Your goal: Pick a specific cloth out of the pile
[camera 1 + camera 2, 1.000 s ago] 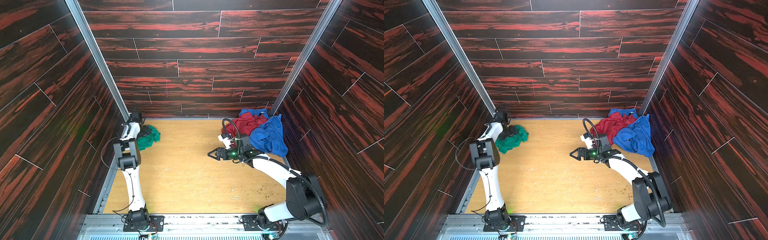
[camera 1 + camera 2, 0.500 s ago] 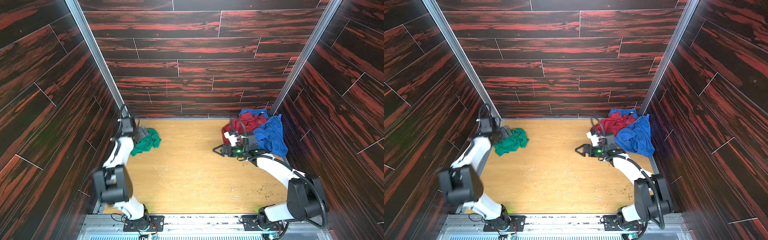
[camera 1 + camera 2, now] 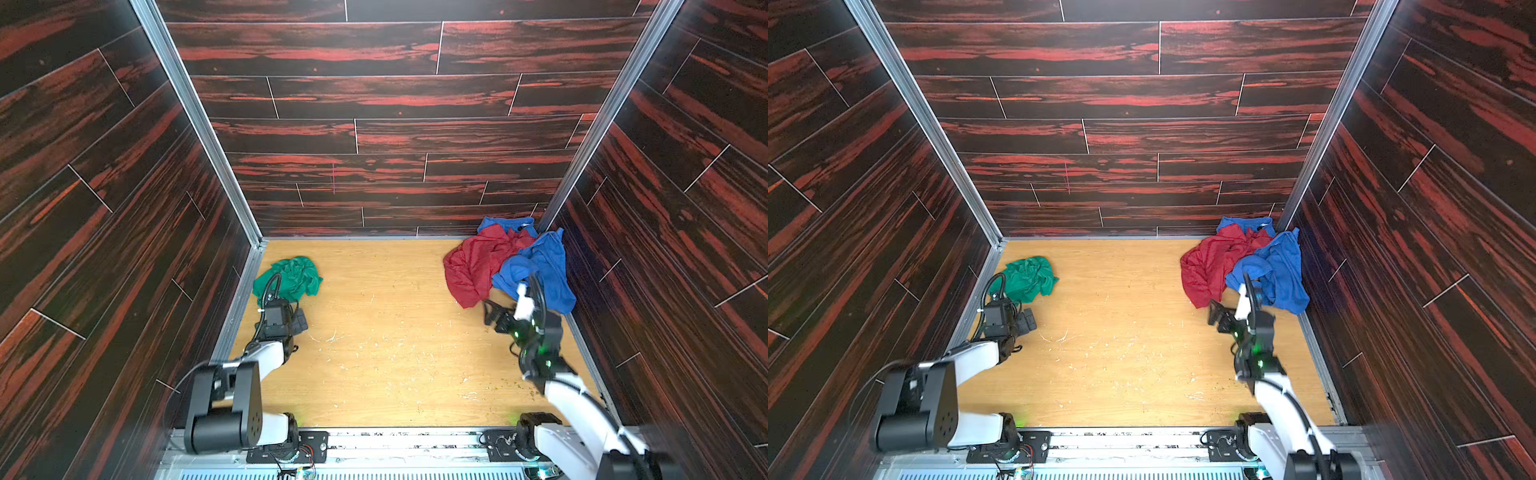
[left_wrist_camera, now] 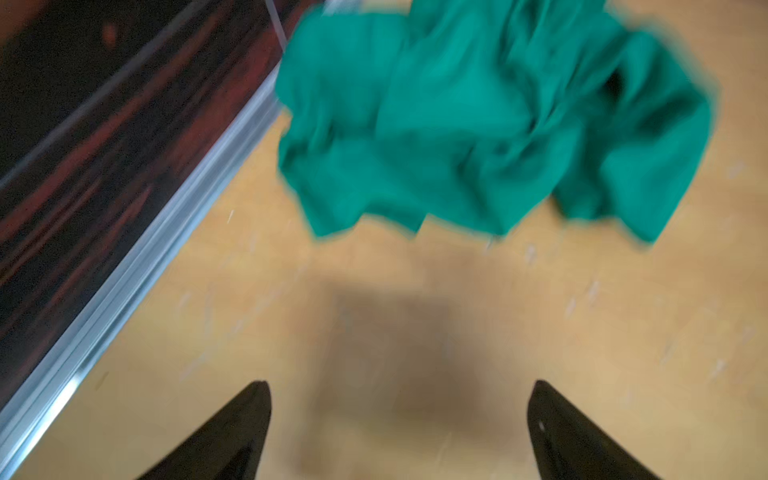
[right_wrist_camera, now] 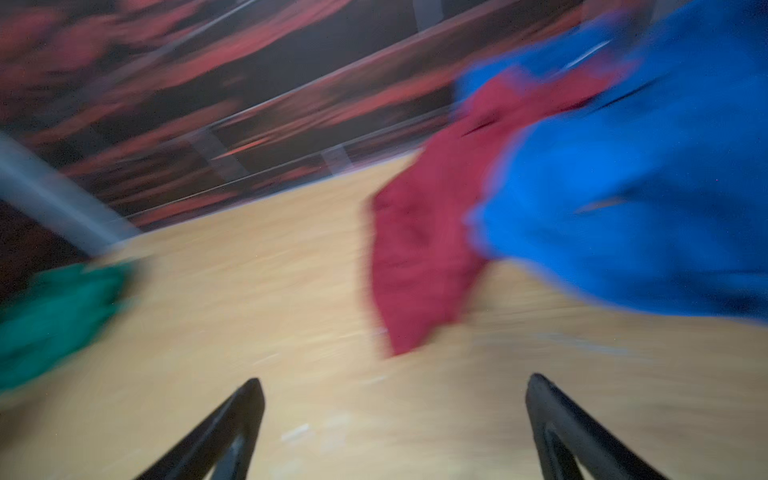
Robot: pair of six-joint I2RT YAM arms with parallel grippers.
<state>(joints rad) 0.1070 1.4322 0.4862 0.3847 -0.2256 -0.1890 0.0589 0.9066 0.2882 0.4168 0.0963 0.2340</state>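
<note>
The cloth (image 3: 297,279), crumpled soft green fabric, lies alone far left on the scuffed wooden bench (image 3: 395,332). The pile (image 3: 511,266), rumpled red and blue, fills the far right corner. The left hand (image 4: 399,390) and right hand (image 5: 395,386) gape wide, empty.

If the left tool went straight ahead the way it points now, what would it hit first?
Probably the green cloth, straight ahead of the open left tool; depth is unclear, so it could touch the bare table first.
</note>
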